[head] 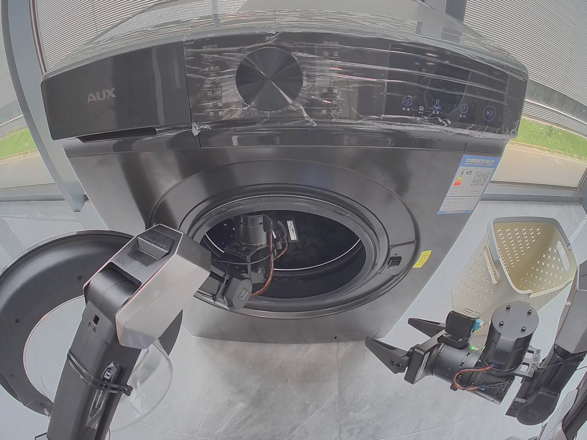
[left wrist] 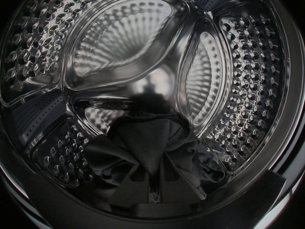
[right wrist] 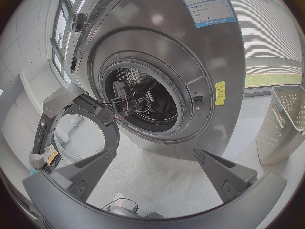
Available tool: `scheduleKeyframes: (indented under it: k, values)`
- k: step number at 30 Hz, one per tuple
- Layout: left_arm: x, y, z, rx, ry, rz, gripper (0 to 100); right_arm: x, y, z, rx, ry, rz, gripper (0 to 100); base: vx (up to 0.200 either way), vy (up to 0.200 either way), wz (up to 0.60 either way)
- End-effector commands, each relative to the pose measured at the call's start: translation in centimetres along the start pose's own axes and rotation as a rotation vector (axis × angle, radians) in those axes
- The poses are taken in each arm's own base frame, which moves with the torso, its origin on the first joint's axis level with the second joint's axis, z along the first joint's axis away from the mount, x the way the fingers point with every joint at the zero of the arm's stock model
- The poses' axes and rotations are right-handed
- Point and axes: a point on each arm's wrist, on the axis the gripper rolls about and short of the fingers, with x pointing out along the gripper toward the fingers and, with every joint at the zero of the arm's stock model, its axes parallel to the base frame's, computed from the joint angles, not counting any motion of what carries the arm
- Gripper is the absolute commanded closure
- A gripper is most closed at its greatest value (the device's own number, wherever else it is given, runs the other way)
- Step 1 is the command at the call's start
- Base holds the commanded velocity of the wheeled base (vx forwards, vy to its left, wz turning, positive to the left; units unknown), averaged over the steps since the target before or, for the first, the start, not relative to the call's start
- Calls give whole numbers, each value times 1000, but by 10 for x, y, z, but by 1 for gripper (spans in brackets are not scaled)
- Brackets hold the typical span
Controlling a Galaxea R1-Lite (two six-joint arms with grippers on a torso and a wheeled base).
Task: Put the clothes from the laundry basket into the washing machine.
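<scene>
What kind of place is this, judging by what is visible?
Probably a laundry corner of a windowed room: a front-loading washing machine with its door open, a dark garment in its drum, and a pale laundry basket on the tiled floor beside it.
</scene>
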Motion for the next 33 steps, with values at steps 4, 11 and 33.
scheduleKeyframes:
  k: [4,11,33]
  values:
    - [6,4,-8,2,-5,16,100,0,0,1,1,-8,4,0,0,0,0]
    - [5,4,-10,3,0,15,100,0,0,0,1,-7,2,0,0,0,0]
    - [-13,2,-20,22,85,3,0,0,0,1,0,-9,4,0,0,0,0]
